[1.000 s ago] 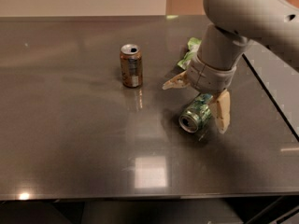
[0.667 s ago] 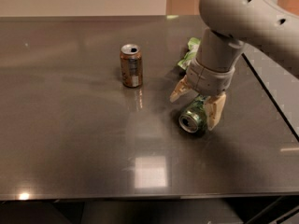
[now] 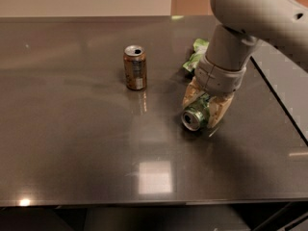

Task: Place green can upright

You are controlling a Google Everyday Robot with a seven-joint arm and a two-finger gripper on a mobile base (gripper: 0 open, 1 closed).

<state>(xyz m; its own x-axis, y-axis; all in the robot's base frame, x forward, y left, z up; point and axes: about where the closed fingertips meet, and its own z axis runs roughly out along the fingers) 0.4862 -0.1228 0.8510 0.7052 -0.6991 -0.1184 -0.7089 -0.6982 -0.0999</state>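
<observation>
The green can (image 3: pixel 195 117) lies on its side on the dark table (image 3: pixel 72 143), right of centre, its silver top facing the camera and to the left. My gripper (image 3: pixel 204 109) comes down from the upper right, and its two tan fingers (image 3: pixel 191 94) are closed around the can's body from both sides. The back part of the can is hidden by the gripper.
A brown-orange can (image 3: pixel 135 67) stands upright to the left of the gripper. A light green wrinkly snack bag (image 3: pixel 195 56) lies just behind the gripper, partly hidden by the arm. The table's right edge (image 3: pixel 284 109) runs diagonally close by.
The fingers were spread wide around the can; they have closed in onto its sides. The can has stayed on its side in about the same spot.
</observation>
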